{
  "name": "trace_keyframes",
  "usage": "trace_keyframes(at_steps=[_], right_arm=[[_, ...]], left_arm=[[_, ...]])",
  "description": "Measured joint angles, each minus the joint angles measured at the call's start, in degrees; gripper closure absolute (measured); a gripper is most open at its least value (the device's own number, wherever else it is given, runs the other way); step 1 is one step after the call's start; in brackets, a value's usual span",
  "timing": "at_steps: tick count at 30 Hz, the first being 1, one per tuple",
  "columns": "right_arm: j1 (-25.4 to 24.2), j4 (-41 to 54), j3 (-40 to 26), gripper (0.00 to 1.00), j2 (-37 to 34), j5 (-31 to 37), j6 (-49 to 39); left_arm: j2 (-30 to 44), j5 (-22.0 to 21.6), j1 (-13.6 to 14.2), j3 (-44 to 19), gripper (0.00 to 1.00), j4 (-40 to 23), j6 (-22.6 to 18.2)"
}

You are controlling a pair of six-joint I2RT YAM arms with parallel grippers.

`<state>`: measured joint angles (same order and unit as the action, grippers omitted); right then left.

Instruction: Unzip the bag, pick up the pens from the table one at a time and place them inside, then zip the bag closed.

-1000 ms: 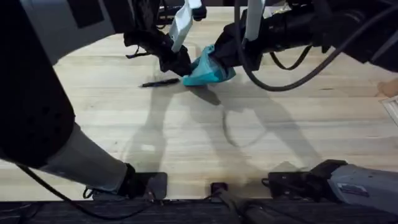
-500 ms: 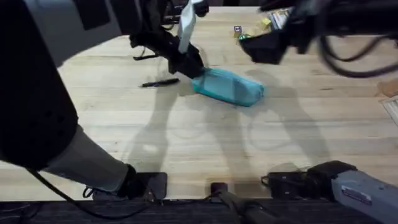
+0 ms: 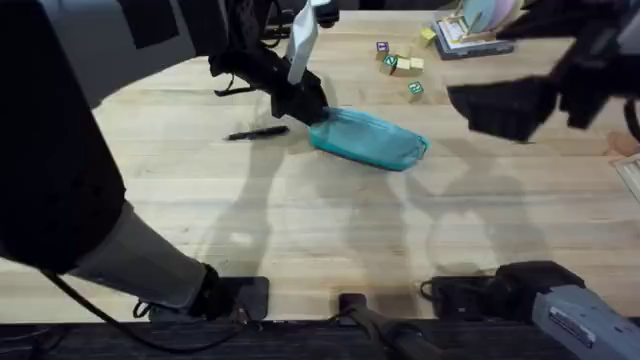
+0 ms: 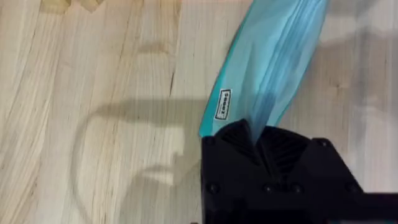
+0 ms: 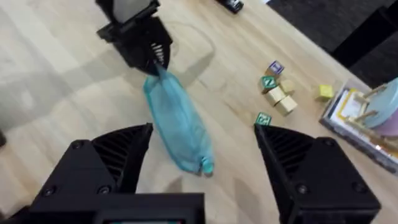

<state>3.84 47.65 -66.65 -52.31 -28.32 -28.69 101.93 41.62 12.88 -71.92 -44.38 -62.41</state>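
Note:
The teal bag [image 3: 372,140] is held up off the table [image 3: 300,220], running from upper left to lower right. My left gripper [image 3: 307,107] is shut on its left end, and the left wrist view shows the black fingers [image 4: 249,140] pinching the bag [image 4: 273,56] at its tip. One dark pen [image 3: 257,132] lies just left of the bag. My right gripper [image 3: 505,108] hangs raised to the right of the bag, apart from it. In the right wrist view its fingers [image 5: 124,152] stand wide open above the bag [image 5: 177,121], with the left gripper [image 5: 140,43] beyond.
Small coloured blocks [image 3: 400,62] lie behind the bag, also seen as blocks [image 5: 277,87] in the right wrist view. A plastic box with a wooden rack of coloured discs on it sits at the back right. Bare table stretches in front of the bag.
My right gripper has let go of the bag's right end and drawn away to the right and upward. The bag has stretched out. The left gripper holds still.

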Motion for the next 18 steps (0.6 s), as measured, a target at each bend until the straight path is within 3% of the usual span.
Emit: trace_keyframes(at_steps=[9, 18], right_arm=[[0.0, 7.0, 0.0, 0.004, 7.3, 0.0, 0.4], [0.0, 13.0, 0.0, 0.003, 10.0, 3.2, 11.3]], left_arm=[[0.0, 0.0, 0.0, 0.0, 0.959, 0.0, 0.0], [0.0, 0.0, 0.0, 0.0, 0.959, 0.0, 0.0]])
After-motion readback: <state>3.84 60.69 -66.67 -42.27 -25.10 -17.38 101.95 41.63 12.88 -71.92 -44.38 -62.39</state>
